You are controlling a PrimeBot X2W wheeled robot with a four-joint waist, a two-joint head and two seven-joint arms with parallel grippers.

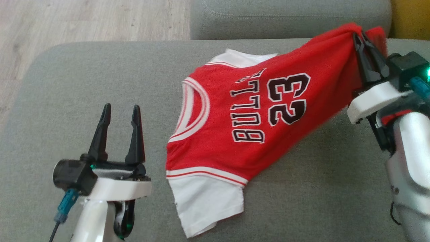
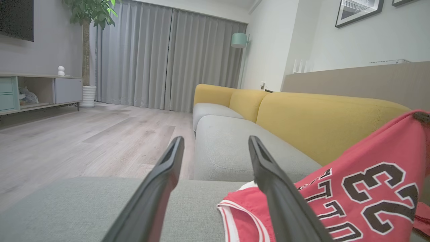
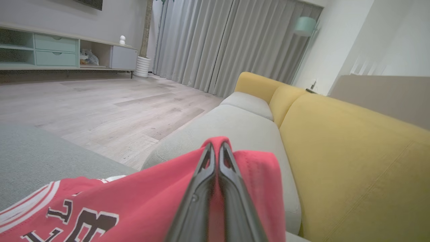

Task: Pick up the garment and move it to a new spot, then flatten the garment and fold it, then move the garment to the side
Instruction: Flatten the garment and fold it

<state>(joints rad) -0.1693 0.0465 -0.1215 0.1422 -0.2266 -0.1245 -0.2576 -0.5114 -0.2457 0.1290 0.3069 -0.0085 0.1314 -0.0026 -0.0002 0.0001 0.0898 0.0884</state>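
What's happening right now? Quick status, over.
Right claw shut on red jersey, one end raised. Left claw open, empty. Collar end resting on grey sofa.

Black block letters (image 1: 248,111) edged in white spell "BULL" across the chest of a red fabric jersey (image 1: 218,154) with white trim, at the centre of the head view. They run sideways up the frame, and a creased further letter cannot be read. Just right of them stands the number (image 1: 288,99) "23", also legible at the lower right of the left wrist view.
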